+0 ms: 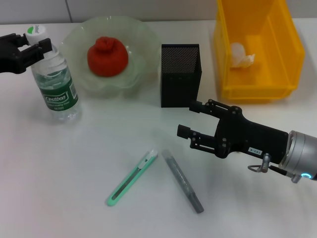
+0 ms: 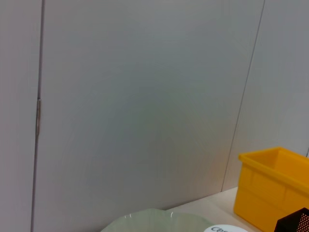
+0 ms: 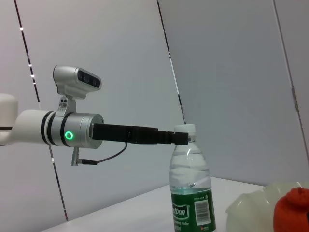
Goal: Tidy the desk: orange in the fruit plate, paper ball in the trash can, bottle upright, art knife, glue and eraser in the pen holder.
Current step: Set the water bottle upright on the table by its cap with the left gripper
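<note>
The bottle (image 1: 54, 82) stands upright at the far left, and my left gripper (image 1: 37, 43) is shut around its neck just under the white cap; the right wrist view shows the same grip on the bottle (image 3: 190, 193). The orange (image 1: 106, 55) lies in the pale green fruit plate (image 1: 143, 44). A paper ball (image 1: 241, 53) sits in the yellow trash can (image 1: 292, 54). The green art knife (image 1: 132, 177) and the grey glue (image 1: 182, 180) lie on the desk in front. My right gripper (image 1: 188, 119) hovers open, just in front of the black mesh pen holder (image 1: 180, 74). The eraser is out of view.
The pen holder stands between the plate and the trash can. The art knife and glue lie side by side, forming a V, to the left of and nearer than my right arm. White wall panels close off the far side.
</note>
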{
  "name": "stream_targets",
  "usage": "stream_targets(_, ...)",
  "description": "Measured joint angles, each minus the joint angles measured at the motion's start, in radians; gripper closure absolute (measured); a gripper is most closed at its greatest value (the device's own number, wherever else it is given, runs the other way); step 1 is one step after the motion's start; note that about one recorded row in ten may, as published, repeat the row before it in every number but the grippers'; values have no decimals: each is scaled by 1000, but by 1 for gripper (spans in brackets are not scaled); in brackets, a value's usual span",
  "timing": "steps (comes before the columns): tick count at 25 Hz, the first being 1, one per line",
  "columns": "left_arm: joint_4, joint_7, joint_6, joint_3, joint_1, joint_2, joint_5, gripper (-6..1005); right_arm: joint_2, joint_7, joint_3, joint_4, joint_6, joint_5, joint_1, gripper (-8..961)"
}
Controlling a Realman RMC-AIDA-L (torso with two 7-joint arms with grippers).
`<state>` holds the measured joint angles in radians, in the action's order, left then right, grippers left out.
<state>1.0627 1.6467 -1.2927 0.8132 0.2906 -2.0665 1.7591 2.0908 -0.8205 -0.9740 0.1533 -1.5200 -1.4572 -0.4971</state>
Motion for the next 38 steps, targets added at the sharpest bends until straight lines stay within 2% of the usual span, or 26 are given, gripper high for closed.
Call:
stream_targets(11, -108, -109, 7, -9, -1, 1, -83, 546, 0, 0, 0, -5, 0, 0, -2, 217)
stream_targets(16, -157, -163, 0, -57, 3, 1, -99, 544, 0, 0, 0, -9, 0, 0, -3, 216)
stream_targets(38, -218, -247, -2, -58, 13, -1, -135, 534, 0, 0, 0, -12, 0, 0, -5, 218)
